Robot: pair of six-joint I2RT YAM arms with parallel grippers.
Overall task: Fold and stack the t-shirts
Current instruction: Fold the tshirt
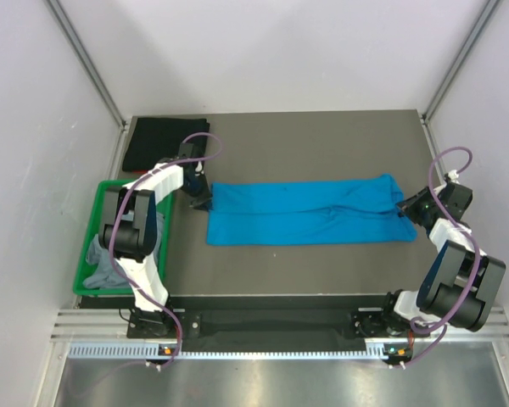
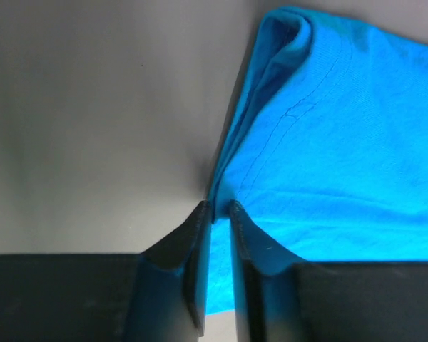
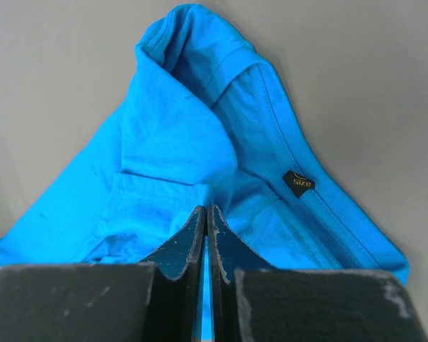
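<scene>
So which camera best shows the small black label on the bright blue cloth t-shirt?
Right wrist view: the small black label is close and readable on the bright blue cloth t-shirt. The top view shows the whole shirt, no label; the left wrist only a seamed edge.

Blue, black and grey cloth, one green bin.
You're looking at a plain bright blue t-shirt [image 1: 310,212] on a dark grey surface [image 1: 322,140], its size tag [image 3: 298,183] black with gold lettering, plus a black t-shirt [image 1: 163,142], a grey t-shirt [image 1: 100,264] and the green bin [image 1: 110,182].
</scene>
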